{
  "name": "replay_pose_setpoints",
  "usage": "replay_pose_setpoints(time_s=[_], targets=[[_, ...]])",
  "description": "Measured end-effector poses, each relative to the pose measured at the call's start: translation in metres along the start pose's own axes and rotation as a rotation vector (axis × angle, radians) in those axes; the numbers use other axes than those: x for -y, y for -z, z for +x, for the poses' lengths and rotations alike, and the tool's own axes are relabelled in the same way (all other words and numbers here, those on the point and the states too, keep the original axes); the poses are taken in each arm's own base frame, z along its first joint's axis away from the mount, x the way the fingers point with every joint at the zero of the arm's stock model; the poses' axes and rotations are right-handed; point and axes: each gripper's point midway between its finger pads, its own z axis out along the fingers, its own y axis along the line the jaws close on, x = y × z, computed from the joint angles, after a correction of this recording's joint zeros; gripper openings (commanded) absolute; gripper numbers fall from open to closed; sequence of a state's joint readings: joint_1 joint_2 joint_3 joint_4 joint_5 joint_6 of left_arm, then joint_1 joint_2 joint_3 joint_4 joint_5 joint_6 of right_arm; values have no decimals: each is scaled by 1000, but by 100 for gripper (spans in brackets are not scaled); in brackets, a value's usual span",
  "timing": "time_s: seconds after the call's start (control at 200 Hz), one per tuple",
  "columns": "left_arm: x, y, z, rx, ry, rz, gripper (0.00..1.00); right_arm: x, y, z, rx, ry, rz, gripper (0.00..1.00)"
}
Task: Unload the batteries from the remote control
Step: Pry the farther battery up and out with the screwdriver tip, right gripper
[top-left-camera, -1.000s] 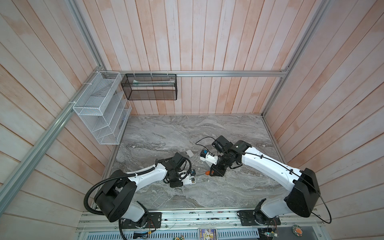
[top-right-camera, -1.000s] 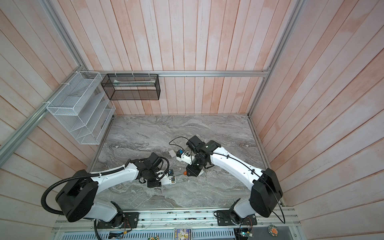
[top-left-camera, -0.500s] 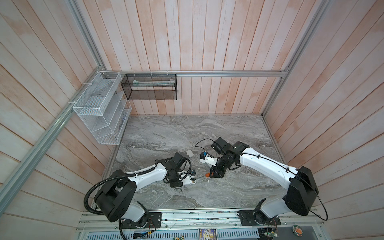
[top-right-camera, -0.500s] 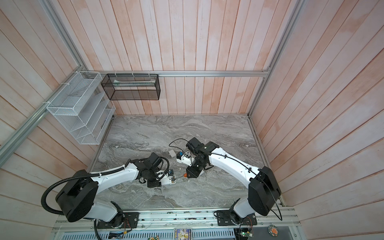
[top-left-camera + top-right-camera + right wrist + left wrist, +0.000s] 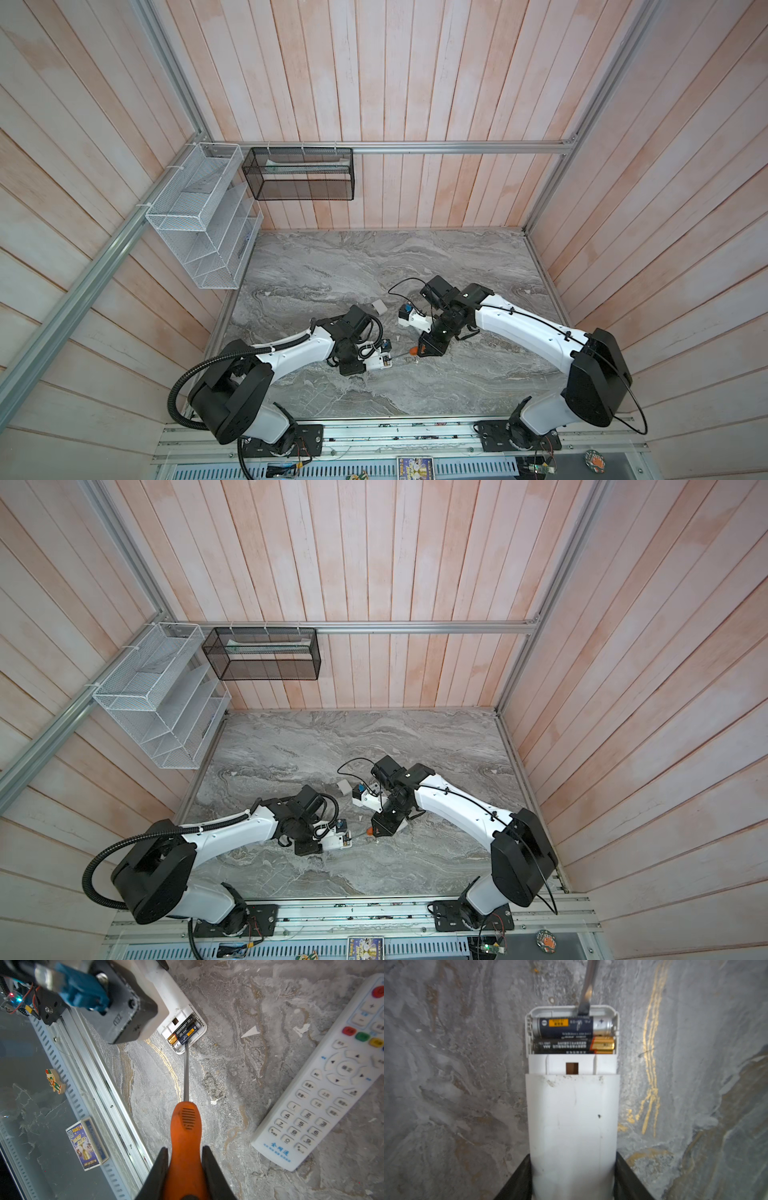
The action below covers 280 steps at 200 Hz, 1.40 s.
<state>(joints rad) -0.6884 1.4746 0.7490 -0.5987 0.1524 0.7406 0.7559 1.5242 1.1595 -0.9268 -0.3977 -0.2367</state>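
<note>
Just beyond the left fingers (image 5: pixel 519 1178) pinching the white plastic remote control (image 5: pixel 571 1115), both slim dark cylindrical batteries (image 5: pixel 566 1045) sit in its open bay; right fingers (image 5: pixel 212 1172) clamp the orange-handled screwdriver (image 5: pixel 185 1126), tip at the outer cell (image 5: pixel 562 1027): looks mid-pry, next lever up gently.

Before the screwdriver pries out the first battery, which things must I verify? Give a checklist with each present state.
1. Left gripper shut on the long white plastic remote: ok.
2. Right gripper shut on the orange-handled steel screwdriver: ok.
3. Dark blue cylindrical battery and black-and-gold battery uncovered: ok.
4. Screwdriver tip at the blue battery's side: ok.
5. Tip wedged under that battery: cannot tell.
6. Second white remote, buttons up, apart from the tool: ok.
</note>
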Motion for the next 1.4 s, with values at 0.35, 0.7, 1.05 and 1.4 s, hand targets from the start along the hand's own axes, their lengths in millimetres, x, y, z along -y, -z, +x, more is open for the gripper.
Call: replay_pose_setpoints(time_s=[0.35, 0.7, 1.05, 1.4], targets=[[0, 0, 1, -3, 2, 3, 39, 6, -4, -2, 39, -33, -51, 0], [4, 0, -1, 9, 4, 23, 39, 9, -5, -2, 91, -60, -102, 0], [6, 0, -1, 12, 5, 34, 39, 10, -5, -3, 95, -67, -104, 0], [7, -2, 0, 1, 18, 44, 38, 6, -2, -5, 81, -71, -102, 0]])
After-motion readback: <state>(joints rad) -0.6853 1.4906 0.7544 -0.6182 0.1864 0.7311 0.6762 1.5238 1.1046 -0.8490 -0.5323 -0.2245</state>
